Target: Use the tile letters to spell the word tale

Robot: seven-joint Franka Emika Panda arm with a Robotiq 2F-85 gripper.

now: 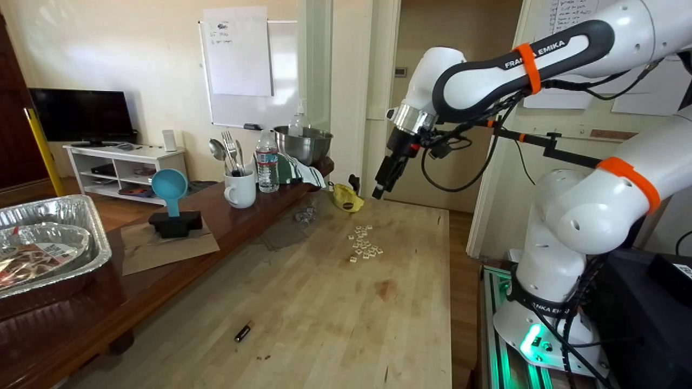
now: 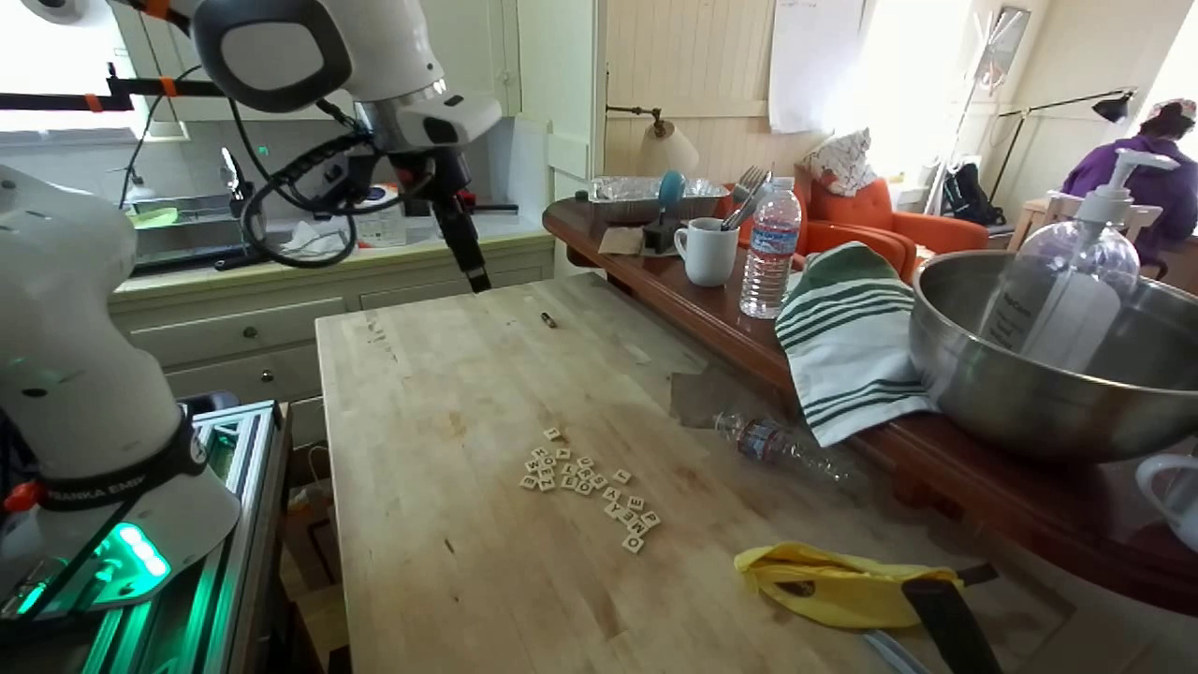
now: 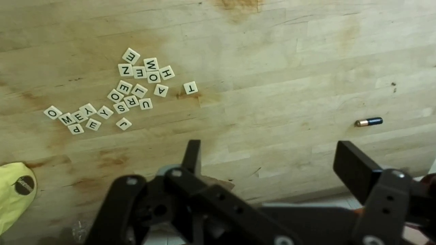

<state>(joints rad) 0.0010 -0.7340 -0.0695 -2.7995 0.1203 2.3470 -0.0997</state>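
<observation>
The tile letters [image 3: 131,101] are small cream squares with black letters, loose in a scattered cluster on the wooden table. They also show in both exterior views [image 1: 363,246] [image 2: 584,487]. In the wrist view, the T tile [image 3: 190,87] lies apart at the cluster's right. The A tile [image 3: 161,90], the L tile [image 3: 139,90] and an E tile [image 3: 124,87] lie to its left, each turned differently. Several other E tiles show. My gripper [image 3: 269,146] is wide open with nothing between its fingers. It is well above the table and apart from the tiles in both exterior views [image 1: 378,190] [image 2: 479,279].
A battery [image 3: 369,121] lies on the table [image 2: 421,543]. A yellow bag [image 2: 833,585] and a clear bottle lying down [image 2: 777,445] are near the tiles. A raised dark wooden ledge [image 1: 216,237] runs along one side, bearing a mug [image 1: 240,189], a water bottle [image 1: 267,165] and a steel bowl [image 2: 1048,402].
</observation>
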